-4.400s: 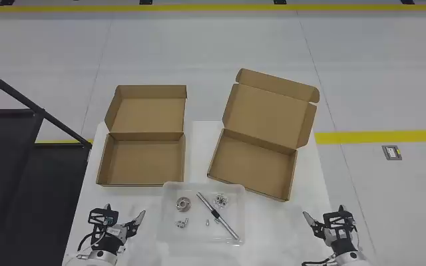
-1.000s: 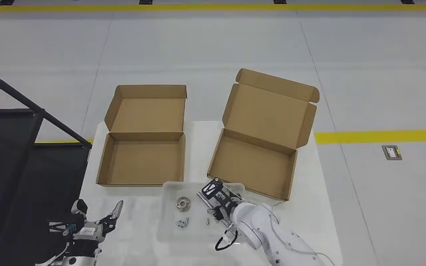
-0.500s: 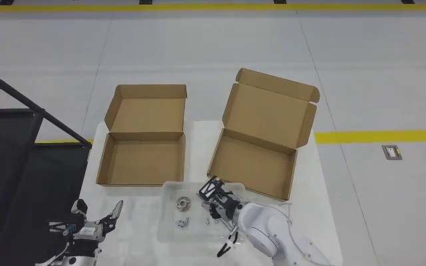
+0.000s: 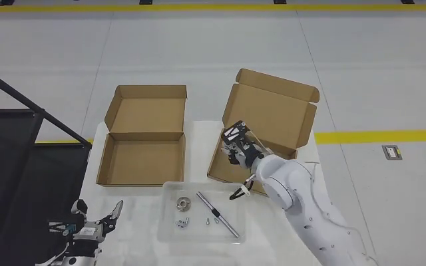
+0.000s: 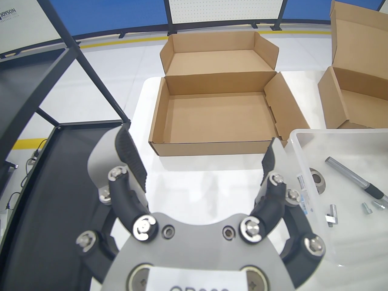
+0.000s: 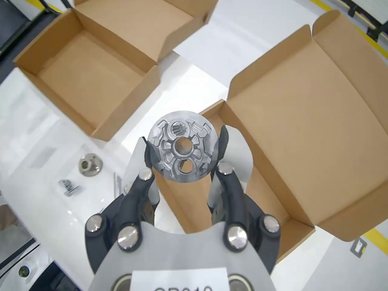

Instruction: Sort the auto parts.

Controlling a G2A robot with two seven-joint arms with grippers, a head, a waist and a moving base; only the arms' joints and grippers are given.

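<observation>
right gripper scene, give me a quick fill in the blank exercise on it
1. The round metal disc is held by the ____ gripper.
2. The left gripper is ____ and holds nothing.
3. The cardboard box nearest the left gripper is ____.
Missing words: right; open; empty

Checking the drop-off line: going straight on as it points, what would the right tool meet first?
Probably the right cardboard box, at or just inside its wall facing the other box; depth is unclear. The right tool holds a gear disc.
</observation>
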